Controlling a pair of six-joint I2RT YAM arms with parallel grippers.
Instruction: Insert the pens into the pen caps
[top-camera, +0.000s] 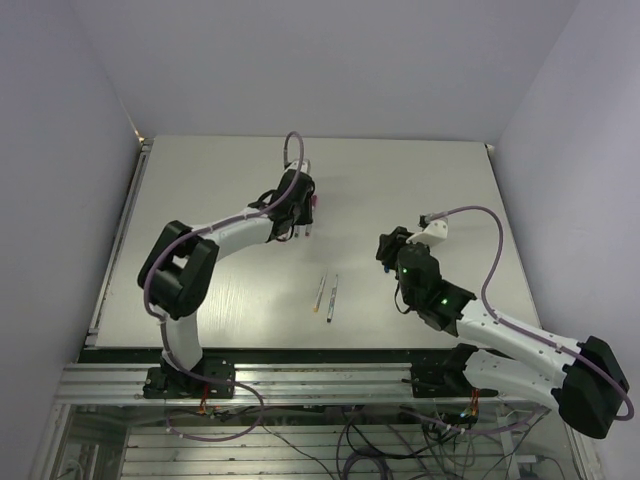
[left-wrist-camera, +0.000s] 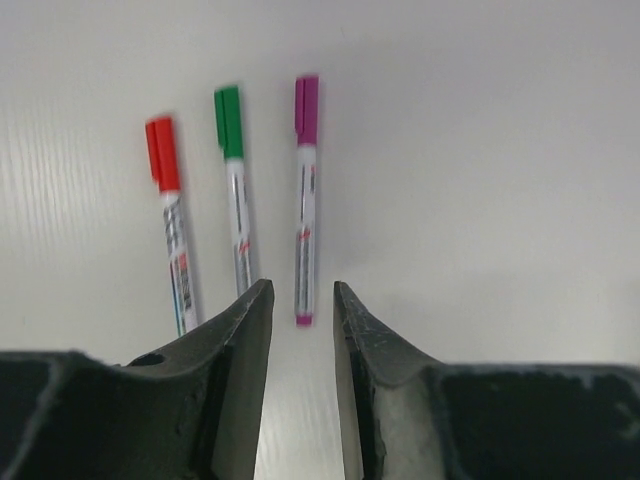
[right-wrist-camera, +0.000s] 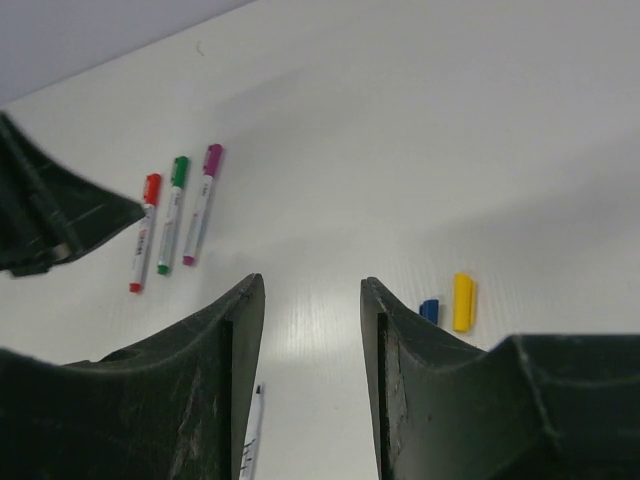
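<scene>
The left arm (top-camera: 215, 238) rises from its base at the near edge, folds at a dark elbow and stretches a white forearm out over the pale, faintly ribbed worktop (top-camera: 200, 170). The right arm (top-camera: 500, 335) runs low, angled inward toward the middle. Between the two arms and nearest the bases, two bare pens (top-camera: 320, 294) lie side by side, thin and silvery, apart from both claws. The right claw (right-wrist-camera: 311, 290) hovers beyond them, its matt black wedge-shaped fingers (right-wrist-camera: 230, 380) partly open with nothing between. Just past its right finger lie a stubby blue cap (right-wrist-camera: 429, 311), partly hidden by that finger, and a longer yellow cap (right-wrist-camera: 462, 301) close beside it. Farther out, the left claw (left-wrist-camera: 302, 288) points down at the worktop, jaws a narrow gap apart and gripping nothing. Beyond its tips lie three pens with their caps on, roughly parallel, with white printed barrels and glossy plastic tops: a red-capped pen (left-wrist-camera: 175, 240), a green-capped pen (left-wrist-camera: 238, 220) and a magenta-capped pen (left-wrist-camera: 305, 220). The last one's coloured tail end lines up with the gap.
</scene>
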